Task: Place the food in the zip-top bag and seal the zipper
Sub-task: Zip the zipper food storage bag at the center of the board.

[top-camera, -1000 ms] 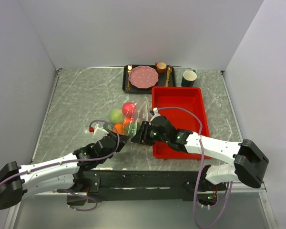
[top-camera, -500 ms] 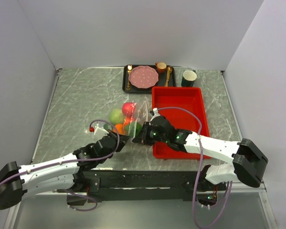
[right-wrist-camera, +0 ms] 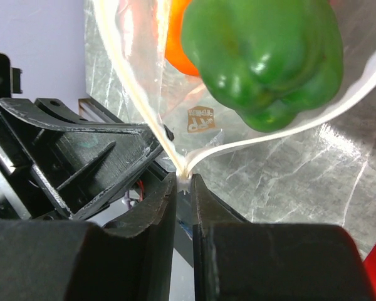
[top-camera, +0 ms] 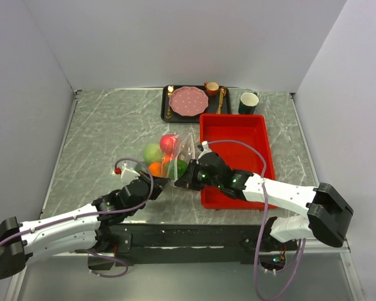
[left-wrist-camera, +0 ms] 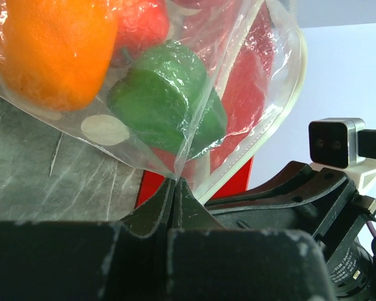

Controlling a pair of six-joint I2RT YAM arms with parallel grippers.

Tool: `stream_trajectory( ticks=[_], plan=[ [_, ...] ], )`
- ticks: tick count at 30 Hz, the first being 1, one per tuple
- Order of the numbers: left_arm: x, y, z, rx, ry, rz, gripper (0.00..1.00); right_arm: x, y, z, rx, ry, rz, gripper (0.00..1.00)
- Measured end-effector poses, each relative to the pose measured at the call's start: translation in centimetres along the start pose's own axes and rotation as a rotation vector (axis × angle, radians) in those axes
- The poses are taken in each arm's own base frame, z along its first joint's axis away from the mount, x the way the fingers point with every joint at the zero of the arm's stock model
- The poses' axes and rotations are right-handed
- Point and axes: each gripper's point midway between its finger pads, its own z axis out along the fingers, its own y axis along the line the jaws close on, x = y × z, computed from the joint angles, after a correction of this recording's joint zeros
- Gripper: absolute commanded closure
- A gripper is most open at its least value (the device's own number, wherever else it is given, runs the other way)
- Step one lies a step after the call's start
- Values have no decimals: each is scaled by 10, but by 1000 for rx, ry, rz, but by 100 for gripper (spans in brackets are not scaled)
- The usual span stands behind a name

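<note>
We are pinching the zipper [right-wrist-camera: 163, 145] with the right gripper [right-wrist-camera: 185, 182], its jaws just narrowed. The left gripper [left-wrist-camera: 174, 188] is clamping the zip-top bag [left-wrist-camera: 250, 75] edge, so sealing is starting.

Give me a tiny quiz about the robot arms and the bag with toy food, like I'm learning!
1. True or false: the green pepper is inside the zip-top bag.
2. What colour is the tray beside the bag? A blue, B red, C yellow.
3. How many grippers pinch the bag, counting the left gripper and right gripper?
Key: 1 true; 2 B; 3 two.
</note>
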Motion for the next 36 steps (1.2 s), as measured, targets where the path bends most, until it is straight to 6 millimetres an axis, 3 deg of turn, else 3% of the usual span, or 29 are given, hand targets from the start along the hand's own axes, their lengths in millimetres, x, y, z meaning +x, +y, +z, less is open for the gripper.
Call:
stream_trajectory(
  ticks=[17, 27, 36],
  plan=[
    [1, -4, -4, 16, 20, -36, 99, -15, 5, -6, -30, -24, 4, 94],
    [3, -1, -1, 19, 20, -35, 84, -19, 12, -7, -79, -20, 34, 97],
    [8, 3, 2, 4, 39, -38, 76, -9, 6, -5, -70, -8, 89, 99]
  ],
)
